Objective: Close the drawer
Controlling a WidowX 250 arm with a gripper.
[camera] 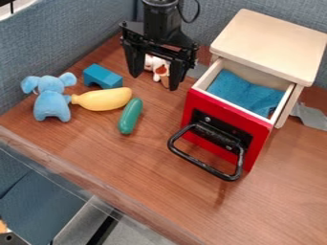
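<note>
The gripper (153,82) hangs at the upper middle of the camera view, left of the drawer unit, with its two fingers spread apart and nothing held between them. The small wooden cabinet (271,42) stands at the right. Its drawer (220,127), with a red front, is pulled out toward the front edge, and a blue cloth (246,93) lies inside. A black loop handle (205,165) sticks out from the red front. The gripper is not touching the drawer or the handle.
Left of the drawer lie a blue elephant toy (51,99), a blue block (101,76), a yellow toy (103,99) and a green toy (130,116). A white and brown toy (158,67) is behind the gripper. Blue-grey partitions (57,36) border the table (127,165).
</note>
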